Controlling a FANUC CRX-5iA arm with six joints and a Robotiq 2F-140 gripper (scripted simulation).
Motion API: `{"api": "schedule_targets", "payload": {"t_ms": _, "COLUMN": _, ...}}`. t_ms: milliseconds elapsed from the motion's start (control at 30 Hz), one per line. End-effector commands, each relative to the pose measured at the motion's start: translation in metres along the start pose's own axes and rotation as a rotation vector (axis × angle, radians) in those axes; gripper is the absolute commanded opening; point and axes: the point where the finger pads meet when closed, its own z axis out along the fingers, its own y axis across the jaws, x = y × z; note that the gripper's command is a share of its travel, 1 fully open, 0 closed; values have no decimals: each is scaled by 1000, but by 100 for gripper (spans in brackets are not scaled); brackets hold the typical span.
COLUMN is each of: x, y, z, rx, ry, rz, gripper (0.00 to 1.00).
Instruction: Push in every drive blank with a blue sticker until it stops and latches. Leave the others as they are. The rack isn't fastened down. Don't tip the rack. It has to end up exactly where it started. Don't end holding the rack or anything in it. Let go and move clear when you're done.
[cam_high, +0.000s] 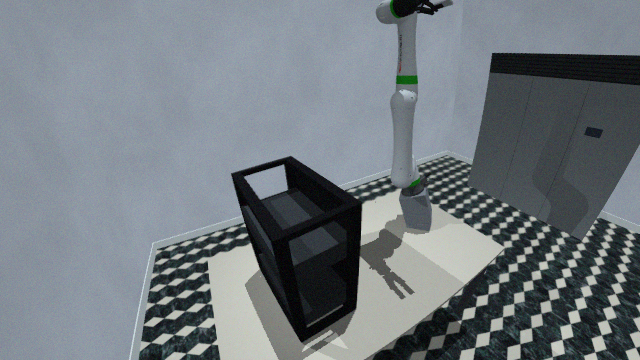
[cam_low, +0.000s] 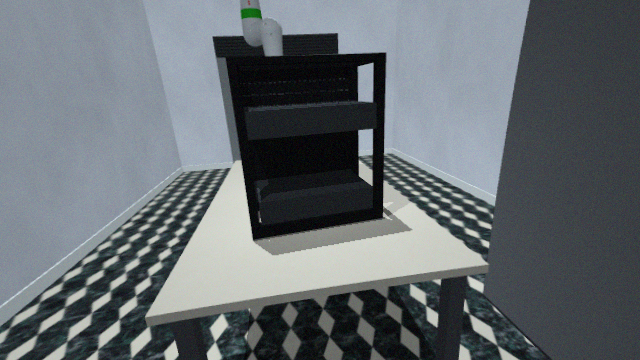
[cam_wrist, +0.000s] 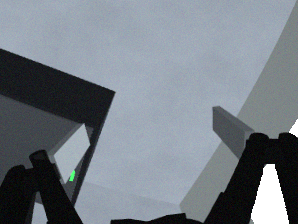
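A black open-frame rack (cam_high: 298, 245) stands on the white table (cam_high: 350, 270); it also shows in the exterior view (cam_low: 310, 145). In that view it holds an upper dark grey drive blank (cam_low: 310, 120) and a lower one (cam_low: 315, 200). No sticker colours show from these angles. My gripper (cam_high: 434, 6) is open and empty, high above the table at the top of the upright arm (cam_high: 406, 100), far from the rack. In the wrist view its black fingers frame the wall and a cabinet.
A tall grey cabinet (cam_high: 555, 140) stands on the floor to the right of the table. The arm's base (cam_high: 416, 207) sits at the table's far edge, behind the rack. A checkered floor surrounds the table.
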Motion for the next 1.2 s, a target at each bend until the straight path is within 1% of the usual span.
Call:
{"api": "schedule_targets", "payload": {"t_ms": 0, "x": 0, "y": 0, "z": 0, "rx": 0, "ry": 0, "rz": 0, "gripper": 100}}
{"api": "schedule_targets", "payload": {"t_ms": 567, "x": 3, "y": -4, "z": 7, "rx": 10, "ry": 10, "rz": -20, "gripper": 100}}
{"api": "schedule_targets", "payload": {"t_ms": 767, "x": 6, "y": -11, "z": 16, "rx": 23, "ry": 23, "rz": -45, "gripper": 100}}
{"api": "schedule_targets", "payload": {"t_ms": 1033, "x": 13, "y": -26, "z": 36, "rx": 51, "ry": 53, "rz": -95, "gripper": 100}}
{"api": "schedule_targets", "payload": {"t_ms": 1100, "x": 13, "y": -26, "z": 36, "rx": 51, "ry": 53, "rz": -95, "gripper": 100}}
{"api": "schedule_targets", "payload": {"t_ms": 1167, "x": 15, "y": -32, "z": 42, "rx": 60, "ry": 63, "rz": -110, "gripper": 100}}
